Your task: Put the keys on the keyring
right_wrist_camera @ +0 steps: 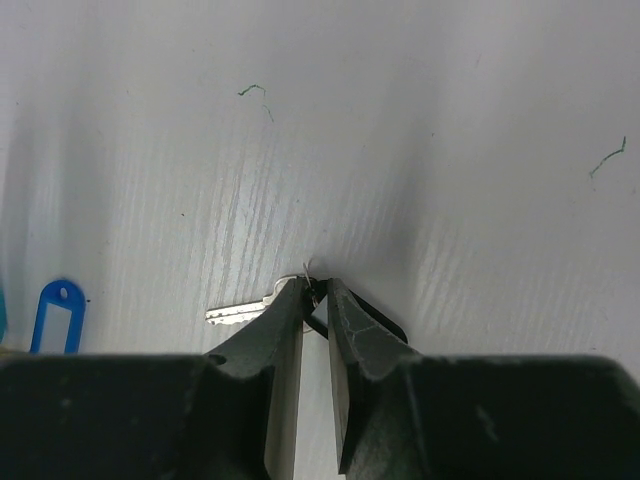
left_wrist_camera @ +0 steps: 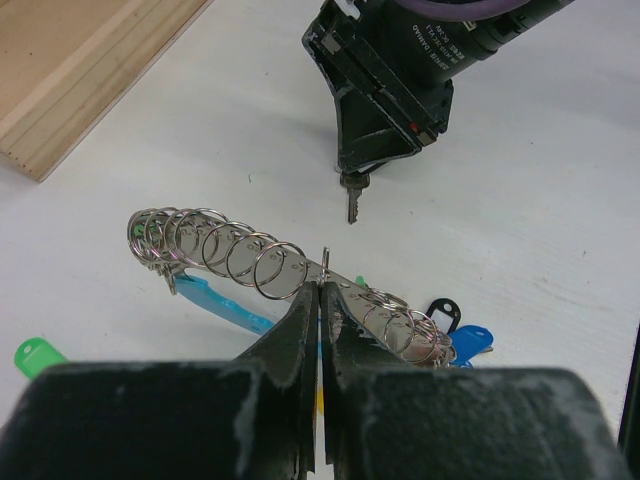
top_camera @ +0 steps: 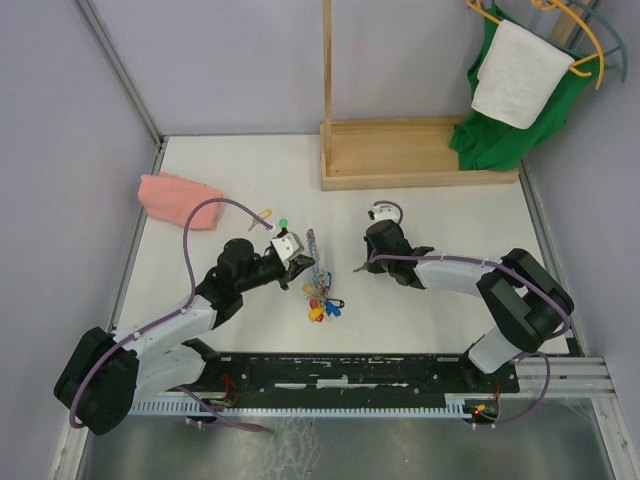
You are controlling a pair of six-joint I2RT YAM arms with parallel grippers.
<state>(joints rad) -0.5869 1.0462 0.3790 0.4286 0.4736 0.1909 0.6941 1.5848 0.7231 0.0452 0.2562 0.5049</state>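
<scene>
The keyring (top_camera: 312, 246) is a silvery loop strung with many small rings, keys and coloured tags (top_camera: 322, 300) held up above the white table. My left gripper (top_camera: 296, 263) is shut on its metal loop; in the left wrist view the jaws (left_wrist_camera: 321, 285) pinch the loop (left_wrist_camera: 230, 245) between rows of rings. My right gripper (top_camera: 362, 266) is part open around a silver key with a black head (right_wrist_camera: 235, 314), tip down at the table. It also shows in the left wrist view (left_wrist_camera: 352, 203), a short way beyond the keyring. A green-headed key (top_camera: 284, 224) lies loose behind my left gripper.
A pink cloth (top_camera: 175, 198) lies at the back left. A wooden stand base (top_camera: 420, 150) stands at the back, with green and white garments (top_camera: 520, 90) on hangers at the right. A yellow tag (top_camera: 265, 213) lies by the green key.
</scene>
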